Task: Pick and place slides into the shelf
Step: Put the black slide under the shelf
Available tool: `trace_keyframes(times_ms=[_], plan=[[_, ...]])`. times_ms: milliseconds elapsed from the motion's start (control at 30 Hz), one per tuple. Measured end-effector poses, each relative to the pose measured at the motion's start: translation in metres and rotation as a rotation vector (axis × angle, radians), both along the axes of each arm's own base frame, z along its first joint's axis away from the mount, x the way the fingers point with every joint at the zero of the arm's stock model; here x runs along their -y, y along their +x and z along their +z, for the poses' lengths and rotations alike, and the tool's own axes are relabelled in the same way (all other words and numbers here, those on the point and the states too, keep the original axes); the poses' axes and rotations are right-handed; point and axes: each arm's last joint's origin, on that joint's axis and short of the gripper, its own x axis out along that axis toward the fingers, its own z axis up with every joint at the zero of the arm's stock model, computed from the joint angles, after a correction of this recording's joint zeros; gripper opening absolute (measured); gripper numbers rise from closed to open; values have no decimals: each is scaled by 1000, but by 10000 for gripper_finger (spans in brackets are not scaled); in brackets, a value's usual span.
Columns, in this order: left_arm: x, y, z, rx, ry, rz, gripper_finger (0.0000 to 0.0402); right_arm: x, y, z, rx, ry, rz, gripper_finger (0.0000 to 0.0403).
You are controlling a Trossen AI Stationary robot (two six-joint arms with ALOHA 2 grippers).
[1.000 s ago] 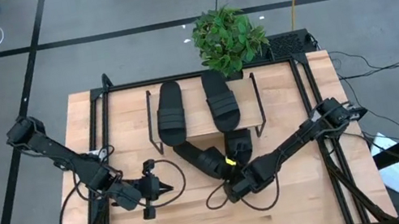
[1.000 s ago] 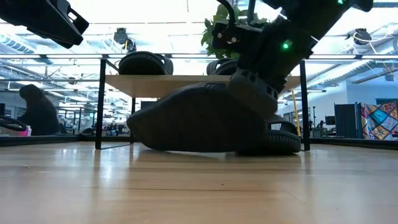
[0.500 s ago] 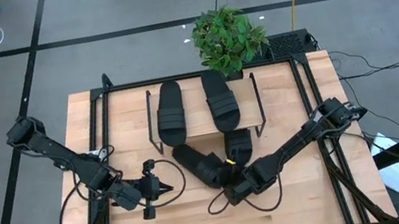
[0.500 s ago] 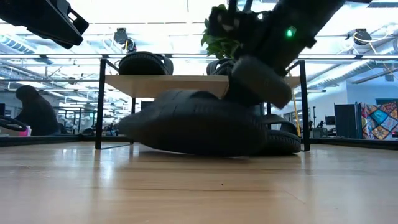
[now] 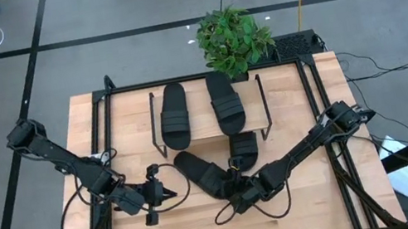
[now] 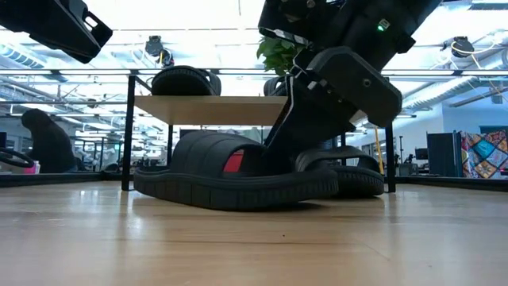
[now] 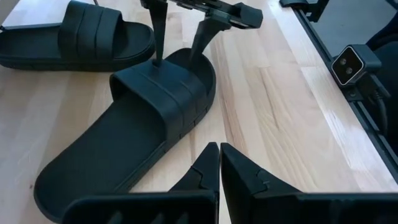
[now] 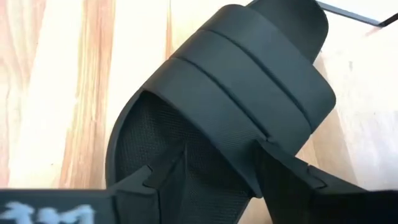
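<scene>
The right gripper (image 5: 238, 195) stands in front of the shelf (image 5: 211, 132), fingers parted; the left gripper (image 5: 169, 194) (fingers pressed together) waits just beside it.

Bright, even light falls from above: the low view is washed out by glaring ceiling lights (image 6: 238, 16), and the nearest stretch of the counter (image 6: 254, 254) is soft and out of focus. From overhead, shadows under the slides are faint and short. In the right wrist view, the counter's pale wood (image 8: 367, 74) is nearly overexposed.
</scene>
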Motion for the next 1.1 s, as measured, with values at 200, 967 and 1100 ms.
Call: trace_keyframes(times_ms=[200,967,1100], plan=[[0,0,0,0,10,-18,12,-7,-4,6,9,-11,43,184],[33,70,-27,118,89,150,12,-4,-84,109,297,-128,251,12],[46,100,-27,-2,189,250,12,10,-106,112,408,-121,205,2]])
